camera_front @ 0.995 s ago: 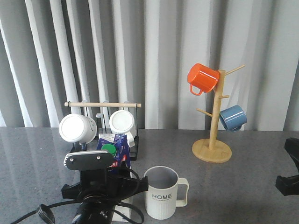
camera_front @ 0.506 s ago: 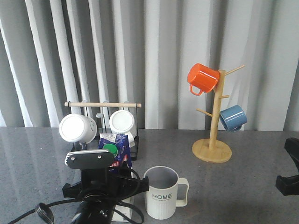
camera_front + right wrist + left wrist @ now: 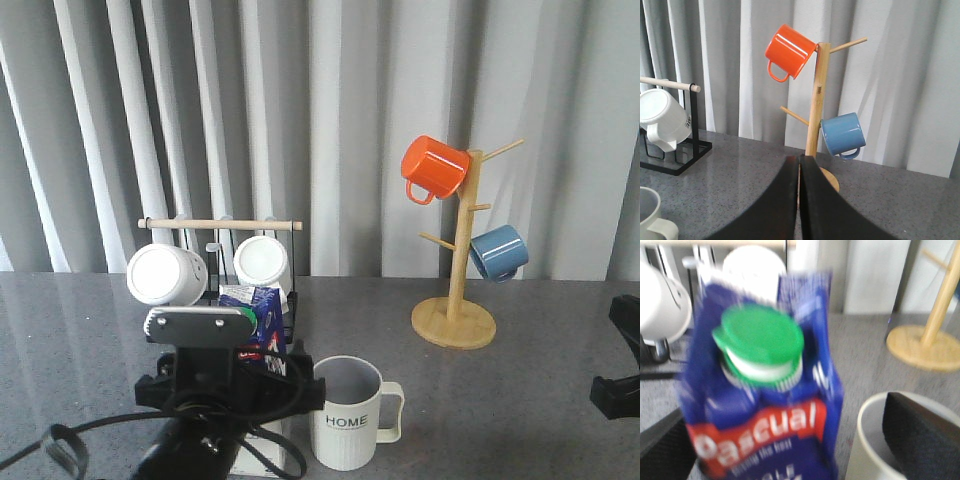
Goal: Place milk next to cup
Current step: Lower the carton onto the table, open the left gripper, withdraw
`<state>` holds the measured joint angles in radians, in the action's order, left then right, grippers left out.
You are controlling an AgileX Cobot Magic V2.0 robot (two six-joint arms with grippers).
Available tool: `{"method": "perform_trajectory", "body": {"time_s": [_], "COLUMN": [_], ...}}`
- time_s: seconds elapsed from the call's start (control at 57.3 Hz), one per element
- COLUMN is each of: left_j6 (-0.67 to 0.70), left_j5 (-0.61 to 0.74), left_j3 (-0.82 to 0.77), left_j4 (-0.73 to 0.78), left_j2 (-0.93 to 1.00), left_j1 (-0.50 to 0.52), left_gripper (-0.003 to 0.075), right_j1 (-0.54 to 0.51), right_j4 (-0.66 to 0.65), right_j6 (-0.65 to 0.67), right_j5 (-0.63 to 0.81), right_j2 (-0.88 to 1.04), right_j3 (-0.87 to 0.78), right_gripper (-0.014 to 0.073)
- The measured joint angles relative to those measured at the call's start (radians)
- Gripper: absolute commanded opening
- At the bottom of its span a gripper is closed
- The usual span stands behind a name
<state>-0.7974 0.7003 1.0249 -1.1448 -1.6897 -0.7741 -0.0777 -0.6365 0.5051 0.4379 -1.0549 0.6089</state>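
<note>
1. Black rack (image 3: 290, 300): set at the back left of the grey table (image 3: 520, 400), with two white mugs (image 3: 165, 275) held under its wooden bar.
2. Milk (image 3: 765, 405): upright between the open fingers (image 3: 920, 440) of the left gripper (image 3: 790, 450); the green cap is turned toward the wrist camera. In the front view the carton is seen just in front of the rack, mostly hidden behind the arm.
3. Left arm (image 3: 215, 385): reached forward over the table to the milk.
4. Cup (image 3: 348, 412): stood just beside the milk, on its right, handle turned right.
5. Wooden mug tree (image 3: 457, 290): placed further right, hung with an orange mug (image 3: 433, 167) and a blue mug (image 3: 498, 252).
6. Right gripper (image 3: 799, 200): fingers pressed together on nothing, pointed at the tree.
</note>
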Motion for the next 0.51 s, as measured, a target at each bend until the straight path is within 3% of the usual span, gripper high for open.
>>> {"method": "perform_trajectory", "body": {"time_s": [0.14, 0.209, 0.297, 0.332, 0.401, 0.419, 0.506], "left_j6": [-0.015, -0.052, -0.124, -0.151, -0.193, -0.201, -0.22], "left_j5": [0.01, 0.016, 0.012, 0.009, -0.002, -0.008, -0.022], "left_j3": [0.0, 0.0, 0.0, 0.0, 0.0, 0.0, 0.0], "left_j4": [0.002, 0.002, 0.018, 0.028, 0.039, 0.04, 0.038], "left_j2": [0.112, 0.182, 0.269, 0.299, 0.35, 0.364, 0.411], "left_j1": [0.0, 0.0, 0.0, 0.0, 0.0, 0.0, 0.0], "left_gripper": [0.068, 0.0619, 0.0433, 0.0321, 0.0025, -0.0008, -0.0008], "right_j1": [0.0, 0.0, 0.0, 0.0, 0.0, 0.0, 0.0], "right_j4": [0.0, 0.0, 0.0, 0.0, 0.0, 0.0, 0.0], "right_j6": [0.0, 0.0, 0.0, 0.0, 0.0, 0.0, 0.0], "right_j5": [0.0, 0.0, 0.0, 0.0, 0.0, 0.0, 0.0], "right_j2": [0.0, 0.0, 0.0, 0.0, 0.0, 0.0, 0.0], "right_j3": [0.0, 0.0, 0.0, 0.0, 0.0, 0.0, 0.0], "right_gripper": [-0.0006, -0.0006, -0.0006, -0.0006, -0.0006, -0.0006, -0.0006]}}
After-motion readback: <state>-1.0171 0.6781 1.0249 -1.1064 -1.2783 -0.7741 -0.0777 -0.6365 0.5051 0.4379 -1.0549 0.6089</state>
